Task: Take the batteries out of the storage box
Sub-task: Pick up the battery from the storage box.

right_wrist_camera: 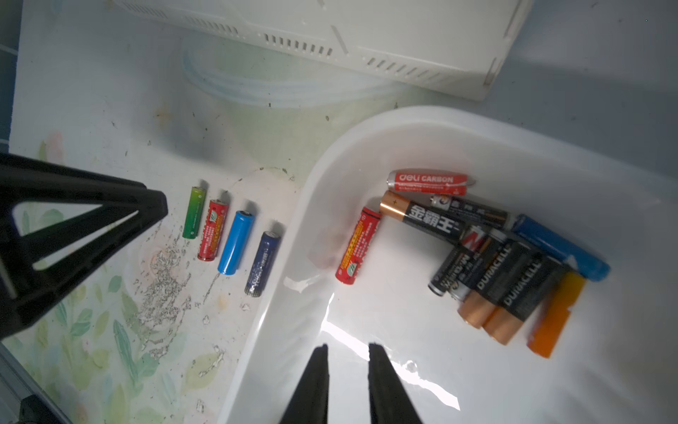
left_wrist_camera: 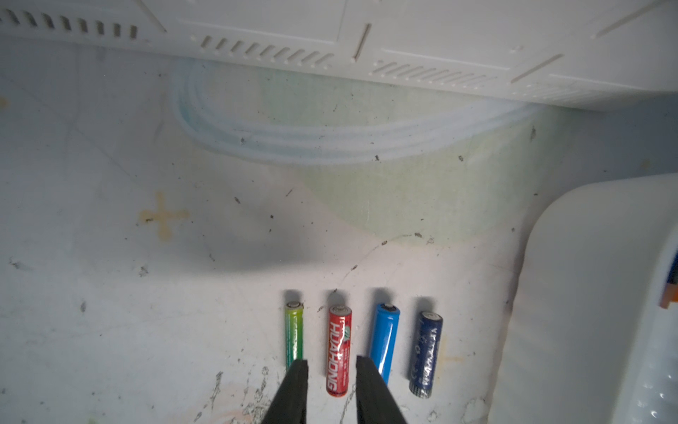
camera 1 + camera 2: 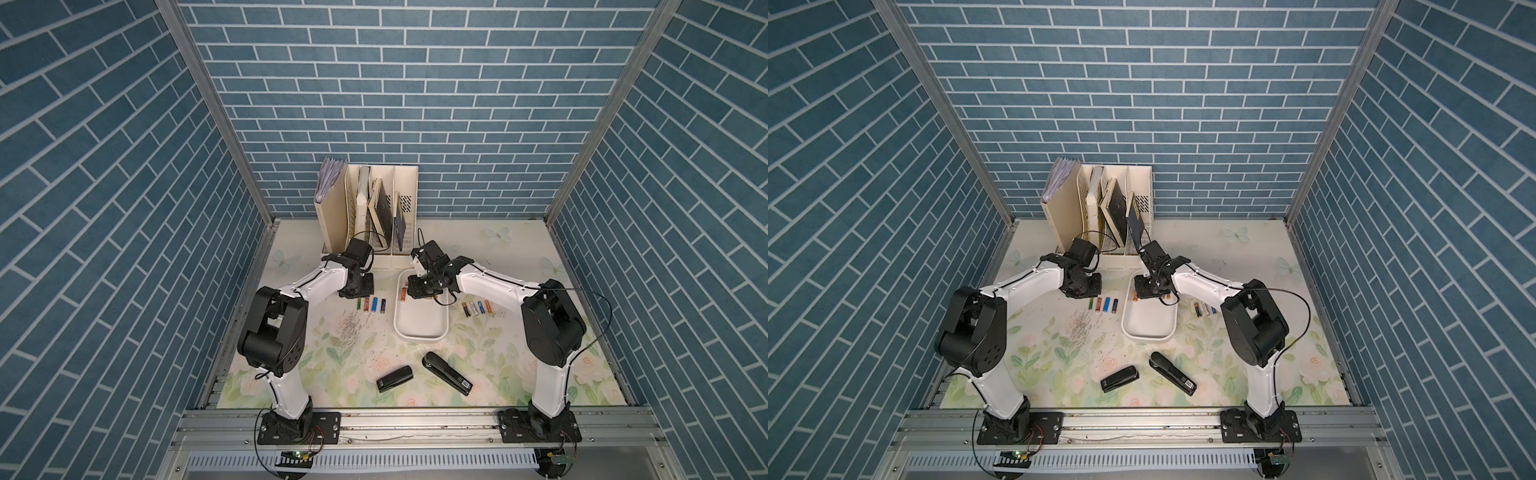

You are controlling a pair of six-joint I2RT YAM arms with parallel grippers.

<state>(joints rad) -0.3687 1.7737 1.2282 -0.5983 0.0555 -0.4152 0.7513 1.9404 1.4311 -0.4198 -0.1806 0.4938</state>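
The right fingers [image 1: 316,381] stand a narrow gap apart with nothing between them, hanging over bare floor inside the storage box [image 3: 419,329]. The box sits mid-counter, and what is left of the batteries [image 1: 513,264] is heaped at its 12 o'clock end. One red cell [image 1: 357,245] lies apart from that heap, toward the 9 o'clock wall, and looks the easiest next pick. The fingers should spread wider before going down, turn to cross its long axis, and close at its middle. The floor is smooth, so a touch on one side alone would likely roll it away. The lift should be straight up and clear the wall before swinging out.

The left fingers [image 2: 296,389] are also slightly apart. They hover above the near end of a red battery [image 2: 338,341] without pinching it. It lies on the counter [image 3: 332,365] in a left row [image 3: 371,304] of four at the box's 9 o'clock, between a green cell and a blue one. Rising straight up should avoid nudging any of them.

A right row [image 3: 478,308] lies at 3 o'clock; I judge the next cell belongs at its end, parallel to the others and not touching them.
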